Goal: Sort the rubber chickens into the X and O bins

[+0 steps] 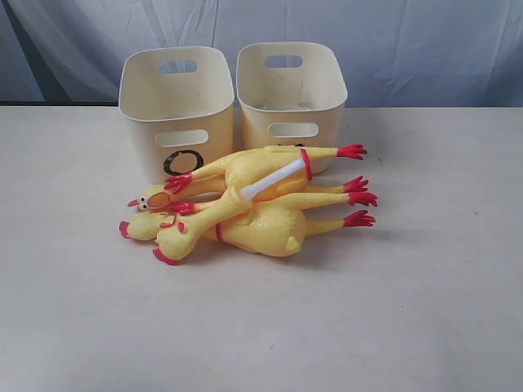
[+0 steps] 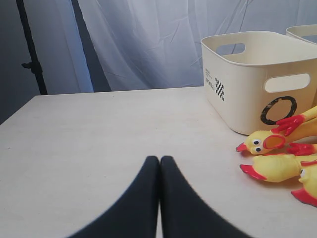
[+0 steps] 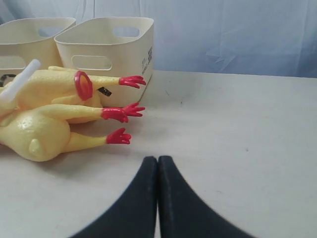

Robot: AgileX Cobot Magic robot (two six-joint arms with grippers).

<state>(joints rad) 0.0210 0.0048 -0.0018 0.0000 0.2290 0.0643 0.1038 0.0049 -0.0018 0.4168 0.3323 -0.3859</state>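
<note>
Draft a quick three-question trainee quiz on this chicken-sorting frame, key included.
1. True or false: one floppy yellow rubber chicken already lies inside a tub.
2. In the exterior view, the cream plastic tub marked with a black O stands: A) left of the second cream plastic tub; B) right of it; C) stacked inside it.
3. Are the black left fingers and right fingers open or shut?
Key: 1 false, all three floppy yellow rubber chickens lie on the beige table; 2 A; 3 shut.
</note>
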